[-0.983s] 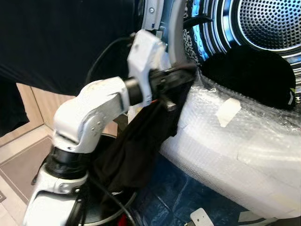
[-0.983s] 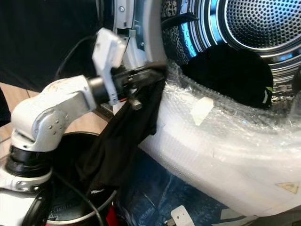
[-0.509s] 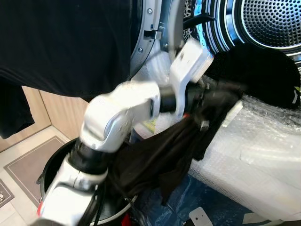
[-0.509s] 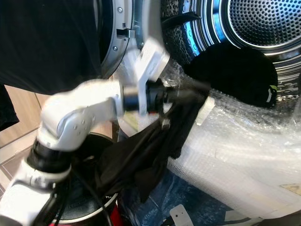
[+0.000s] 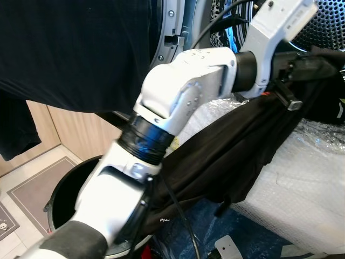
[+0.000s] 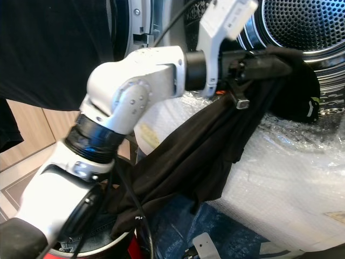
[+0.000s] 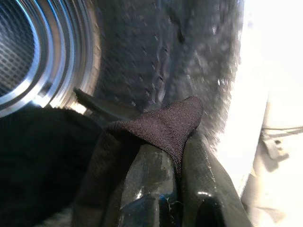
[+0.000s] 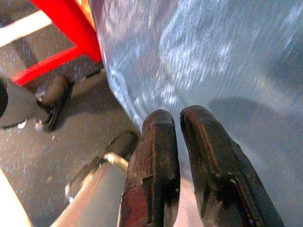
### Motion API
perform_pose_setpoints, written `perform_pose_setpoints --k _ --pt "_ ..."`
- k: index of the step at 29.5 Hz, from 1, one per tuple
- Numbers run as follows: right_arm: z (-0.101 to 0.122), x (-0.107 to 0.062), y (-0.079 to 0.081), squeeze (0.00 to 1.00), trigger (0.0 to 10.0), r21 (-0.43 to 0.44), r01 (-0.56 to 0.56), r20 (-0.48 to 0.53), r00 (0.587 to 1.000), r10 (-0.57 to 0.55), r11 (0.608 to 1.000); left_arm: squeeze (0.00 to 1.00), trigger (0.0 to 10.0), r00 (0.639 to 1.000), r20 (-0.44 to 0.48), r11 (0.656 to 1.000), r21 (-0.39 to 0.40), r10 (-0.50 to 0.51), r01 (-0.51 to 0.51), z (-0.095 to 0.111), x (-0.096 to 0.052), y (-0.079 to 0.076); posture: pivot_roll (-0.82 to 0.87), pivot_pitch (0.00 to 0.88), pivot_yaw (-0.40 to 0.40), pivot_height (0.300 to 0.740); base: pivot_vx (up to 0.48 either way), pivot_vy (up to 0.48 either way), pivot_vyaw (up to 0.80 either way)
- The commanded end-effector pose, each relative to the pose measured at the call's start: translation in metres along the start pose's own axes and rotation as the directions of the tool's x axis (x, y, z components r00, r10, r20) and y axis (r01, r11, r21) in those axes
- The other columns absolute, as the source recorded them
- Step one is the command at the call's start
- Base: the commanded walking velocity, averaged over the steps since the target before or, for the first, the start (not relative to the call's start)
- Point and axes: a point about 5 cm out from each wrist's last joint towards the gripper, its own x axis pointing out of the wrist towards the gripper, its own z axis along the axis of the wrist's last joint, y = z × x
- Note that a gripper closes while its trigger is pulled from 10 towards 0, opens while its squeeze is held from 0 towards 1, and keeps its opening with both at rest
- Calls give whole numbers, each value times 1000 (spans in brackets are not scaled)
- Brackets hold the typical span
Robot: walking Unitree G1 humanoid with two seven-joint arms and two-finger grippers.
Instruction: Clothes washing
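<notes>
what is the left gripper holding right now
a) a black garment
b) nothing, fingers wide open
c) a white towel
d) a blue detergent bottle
a: the left gripper is shut on a black garment, whose cloth is pinched between its fingers at the mouth of the washer drum and hangs down toward the black basket.

You have two grippers, the left gripper (image 7: 163,142) and the right gripper (image 8: 177,127); one black garment (image 5: 237,145) in the left one; one washing machine drum (image 6: 302,24); one round basket (image 5: 59,194); one dark cloth (image 5: 64,48) hanging.
</notes>
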Motion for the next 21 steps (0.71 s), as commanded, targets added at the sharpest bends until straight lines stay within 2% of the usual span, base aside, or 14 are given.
perform_pose_setpoints --k 1,3,4,5,7,12,17,21 --pt "7 0 -5 0 10000 26 19 28 999 -20 999 0 0 998 3 998 18 -57 57 2 10 -9 206 0 -77 740 0 0 0" --pt "27 0 -12 0 10000 58 41 107 993 -47 997 0 0 992 -19 992 -35 -123 123 -14 18 -21 193 0 -73 740 0 0 0" --pt "27 0 -12 0 10000 58 41 107 993 -47 997 0 0 992 -19 992 -35 -123 123 -14 18 -21 193 0 -73 740 0 0 0" --pt "42 -2 -21 0 10000 97 52 174 982 -68 994 0 0 989 -42 989 -55 -139 136 -25 16 -25 180 0 -64 740 0 0 0" --pt "56 -6 -32 0 10000 113 45 243 967 -72 993 0 0 990 -56 988 -87 -130 124 -33 9 -24 175 0 -64 740 0 0 0" --pt "51 -9 -41 0 10000 38 50 237 970 -58 998 0 0 996 -75 993 -110 -54 46 -33 -10 -12 209 0 -80 740 0 0 0" --pt "47 -9 -42 0 10000 27 45 230 972 -50 999 0 0 995 -94 993 -118 -28 16 -33 -19 -8 248 0 -86 740 0 0 0" --pt "52 -8 -39 0 10000 23 33 232 972 -37 999 0 0 988 -151 991 -131 8 -28 -39 -29 -11 320 0 -76 740 0 0 0"
